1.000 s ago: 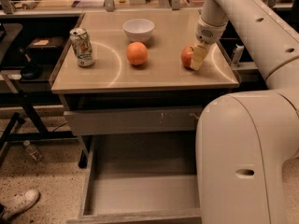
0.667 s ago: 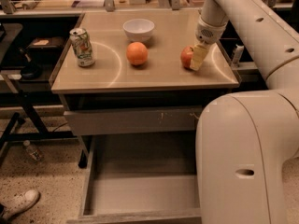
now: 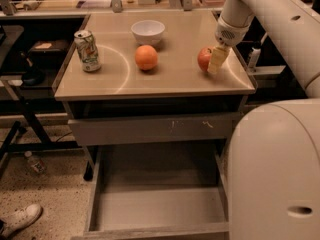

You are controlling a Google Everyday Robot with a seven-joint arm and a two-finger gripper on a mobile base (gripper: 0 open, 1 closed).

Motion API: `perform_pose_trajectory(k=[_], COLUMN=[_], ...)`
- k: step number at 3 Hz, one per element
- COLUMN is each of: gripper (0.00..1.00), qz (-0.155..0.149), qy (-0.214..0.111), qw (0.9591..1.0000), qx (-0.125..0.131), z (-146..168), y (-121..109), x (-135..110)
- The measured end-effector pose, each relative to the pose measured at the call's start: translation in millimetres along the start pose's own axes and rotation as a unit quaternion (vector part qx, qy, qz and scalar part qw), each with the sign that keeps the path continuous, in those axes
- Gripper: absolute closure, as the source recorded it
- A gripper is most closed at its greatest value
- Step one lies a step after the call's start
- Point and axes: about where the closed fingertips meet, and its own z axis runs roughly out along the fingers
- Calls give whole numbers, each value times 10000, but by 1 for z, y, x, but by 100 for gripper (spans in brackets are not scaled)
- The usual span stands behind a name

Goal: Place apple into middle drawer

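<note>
The small round red apple (image 3: 203, 58) is held just above the tan tabletop (image 3: 170, 79), far right. The robot's pale gripper (image 3: 213, 64) is down against the apple's right side; it grips the apple. Below, nearer, the wide shallow grey middle drawer (image 3: 155, 209) stands pulled open.

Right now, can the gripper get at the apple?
Yes. The gripper already holds the apple just above the tabletop, and nothing stands between them.
</note>
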Motion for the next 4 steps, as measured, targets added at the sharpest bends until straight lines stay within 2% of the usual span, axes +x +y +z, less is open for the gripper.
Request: perform_pose_trajectory(k=[1,2,3,4], gripper=[100,100,100,100], qz=[237,402,373,373], qy=[-32,2,154,155], qw=[9997,9992,9989,9989], qx=[12,-63,-221,-221], z=[-14,-20,-7,-8], y=[23,57,68,69], x=[33,69,78,78])
